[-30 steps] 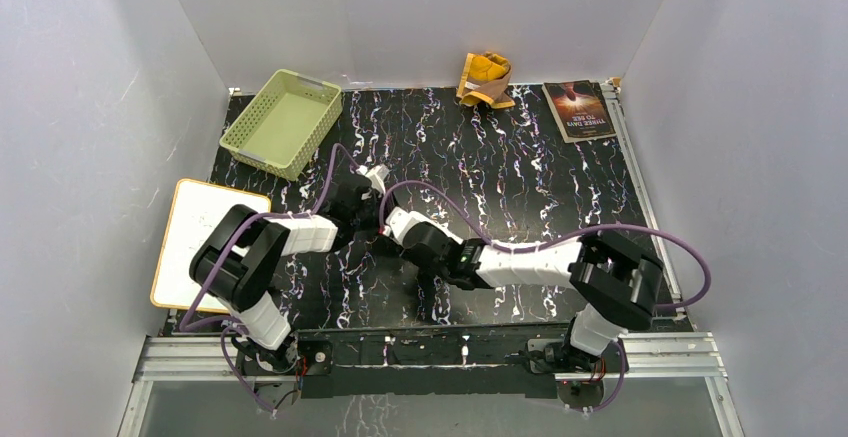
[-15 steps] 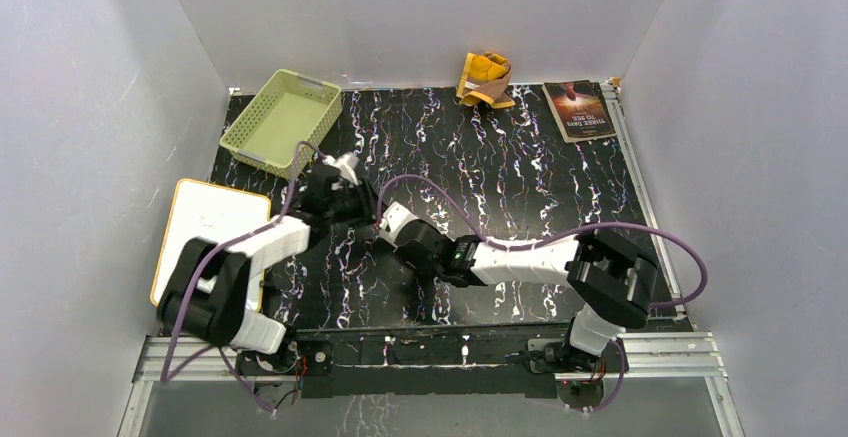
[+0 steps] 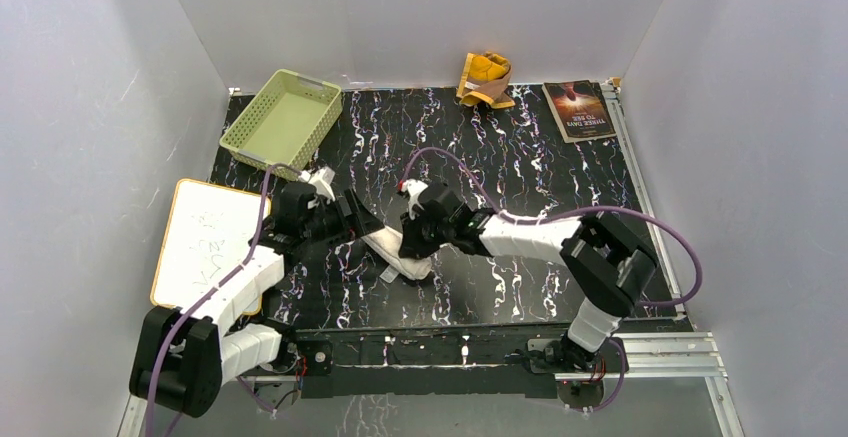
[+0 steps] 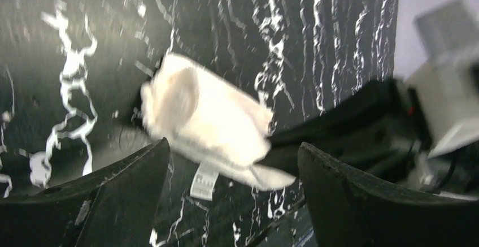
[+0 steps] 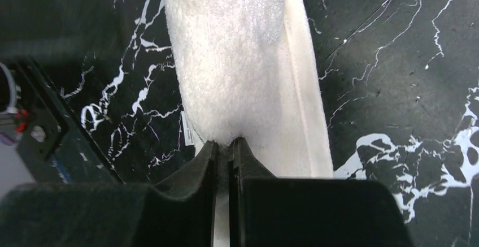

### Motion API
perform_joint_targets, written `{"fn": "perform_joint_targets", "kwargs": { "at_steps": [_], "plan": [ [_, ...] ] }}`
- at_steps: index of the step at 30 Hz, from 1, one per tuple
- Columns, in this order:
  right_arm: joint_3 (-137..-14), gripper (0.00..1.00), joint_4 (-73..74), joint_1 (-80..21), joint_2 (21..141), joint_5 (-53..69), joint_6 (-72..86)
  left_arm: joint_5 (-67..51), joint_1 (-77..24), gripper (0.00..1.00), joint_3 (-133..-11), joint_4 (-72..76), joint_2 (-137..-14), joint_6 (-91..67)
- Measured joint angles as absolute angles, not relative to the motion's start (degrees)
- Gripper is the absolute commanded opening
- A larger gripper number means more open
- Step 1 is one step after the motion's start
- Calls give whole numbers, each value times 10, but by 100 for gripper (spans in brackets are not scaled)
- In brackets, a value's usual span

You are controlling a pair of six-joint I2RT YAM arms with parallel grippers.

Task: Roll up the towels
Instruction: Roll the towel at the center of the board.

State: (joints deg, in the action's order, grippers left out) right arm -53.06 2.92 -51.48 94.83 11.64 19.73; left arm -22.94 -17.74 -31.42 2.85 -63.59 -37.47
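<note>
**Held partway along, the ends free**

My right gripper is clamped partway along the cream towel. The towel lies rolled on the table, well apart from the book, toward my bases. Its long axis runs straight from that grip toward my left gripper, whose jaws stand apart around one end of the roll without touching it. The mustard towel sits crumpled just beside the book.

walls: plain pale grey, three sides | tabletop: black, white marbling | light: even
</note>
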Motion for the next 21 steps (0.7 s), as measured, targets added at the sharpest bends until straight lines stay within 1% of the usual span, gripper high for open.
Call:
{"fn": "perform_joint_targets", "kwargs": {
  "at_steps": [1, 2, 6, 9, 11, 14, 17, 21],
  "plan": [
    [-531, 0, 22, -503, 954, 134, 203, -231, -177, 98, -300, 24, -628, -382],
    [-531, 0, 12, -491, 963, 156, 212, -232, -177, 98, -289, 21, -621, -385],
    [-538, 0, -25, -447, 999, 243, 239, -232, -177, 98, -254, 19, -582, -414],
    [-550, 0, -52, -424, 1030, 299, 259, -232, -178, 98, -237, 47, -579, -439],
    [-555, 0, -69, -415, 1045, 328, 271, -233, -178, 95, -222, 75, -590, -458],
    [-561, 0, -95, -407, 1069, 368, 291, -233, -178, 89, -203, 122, -631, -484],
    [-565, 0, -111, -405, 1083, 390, 305, -231, -179, 84, -187, 172, -683, -507],
    [-569, 0, -128, -404, 1098, 411, 317, -229, -181, 74, -179, 235, -721, -536]
  ]
}}
